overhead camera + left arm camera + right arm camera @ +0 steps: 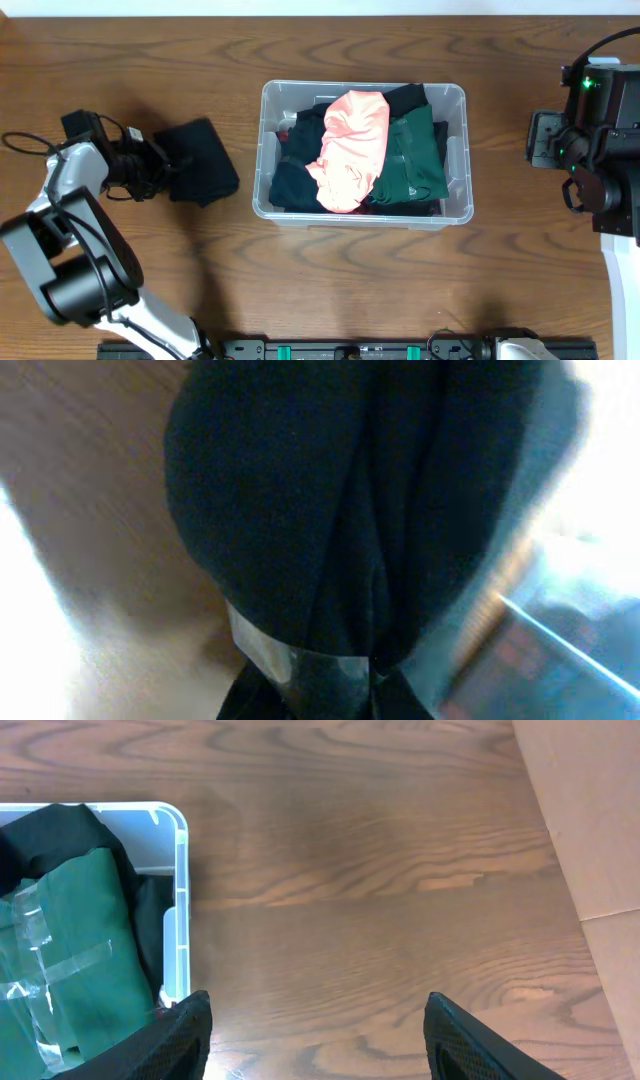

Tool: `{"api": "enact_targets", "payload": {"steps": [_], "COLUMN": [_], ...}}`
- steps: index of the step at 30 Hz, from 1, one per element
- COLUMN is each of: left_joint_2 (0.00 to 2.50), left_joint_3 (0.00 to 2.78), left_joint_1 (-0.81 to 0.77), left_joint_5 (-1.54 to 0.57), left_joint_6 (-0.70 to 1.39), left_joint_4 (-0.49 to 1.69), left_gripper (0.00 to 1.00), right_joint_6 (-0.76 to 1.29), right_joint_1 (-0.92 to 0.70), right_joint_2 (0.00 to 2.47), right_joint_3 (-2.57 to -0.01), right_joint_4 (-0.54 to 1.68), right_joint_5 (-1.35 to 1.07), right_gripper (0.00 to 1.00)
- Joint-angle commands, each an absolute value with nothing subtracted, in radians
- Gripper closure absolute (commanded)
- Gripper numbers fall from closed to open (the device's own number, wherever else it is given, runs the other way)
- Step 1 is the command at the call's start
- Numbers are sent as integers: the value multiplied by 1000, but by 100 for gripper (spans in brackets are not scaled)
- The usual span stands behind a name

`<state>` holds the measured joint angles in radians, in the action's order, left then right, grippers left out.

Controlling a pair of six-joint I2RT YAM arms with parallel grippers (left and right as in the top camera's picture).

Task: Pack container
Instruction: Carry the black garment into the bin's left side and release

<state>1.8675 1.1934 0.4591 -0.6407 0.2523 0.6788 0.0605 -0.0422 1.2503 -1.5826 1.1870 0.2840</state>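
The container (266, 130), a clear rigid bin with rounded corners, sat mid-table with its long axis left to right. It was heaped with soft pink clothing (355, 140) and green clothing (415, 155). It lay directly right of the left gripper (160, 168), which was clamped on a limp black fabric bundle (203, 160). The right gripper (318, 1020), about equally near, hung spread and held nothing

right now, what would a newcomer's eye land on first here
The coral-pink garment stands out first, draped over a green garment and dark clothes in the clear container at mid-table. Next is the black bundle lying to the container's left, pinched by the left gripper. The right gripper is open and empty over the table.
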Motion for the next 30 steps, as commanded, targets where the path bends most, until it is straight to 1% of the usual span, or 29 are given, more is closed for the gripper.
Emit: {"api": "enact_targets", "payload": {"steps": [1,3,6,9,11,15,18,20,25,26,27,28,29,30], "left_joint_2": [1686,1589,1431,1319,1284,1312,1381,1446,1576,1596,1600,1600,1592,1583], "left_joint_3": [1200,1206,1220,1225,1225,1224,1224,1224,1224,1224,1225,1230,1243,1264], "left_joint_1": [439,407,316,189,83,-92,-178,-205,-203,-201,-199,-195,-194,-192], "left_joint_5": [-790,-822,-819,-814,-750,-617,-551,-546,-495,-493,-495,-497,-495,-484], "left_joint_6": [229,229,229,230,264,278,278,278,318,317,318,319,318,318], "left_joint_4": [703,714,708,662,642,642,642,644,651,649,651,664,688,721], "left_gripper": [94,94,95,94,94,94,94,94,94,70,42,16,2,2], "right_joint_6": [73,73,73,73,73,73,73,73,73,73,73,73,73,73], "right_joint_1": [-31,-31,-31,-31,-31,-31,-31,-31,-31,-31,-31,-31,-31,-31], "right_joint_2": [1250,1250,1250,1250,1250,1250,1250,1250,1250,1250,1250,1250,1250,1250], "right_joint_3": [-1588,-1588,-1588,-1588,-1588,-1588,-1588,-1588,-1588,-1588,-1588,-1588,-1588,-1588], "right_joint_4": [1189,1189,1189,1188,1189,1189,1189,1189,1194,1194,1194,1194,1194,1194], "right_joint_5": [284,284,284,284,284,284,284,284,284,284,284,284,284,284], "right_gripper": [34,34,34,34,34,34,34,34,34,34,34,34,34,34]}}
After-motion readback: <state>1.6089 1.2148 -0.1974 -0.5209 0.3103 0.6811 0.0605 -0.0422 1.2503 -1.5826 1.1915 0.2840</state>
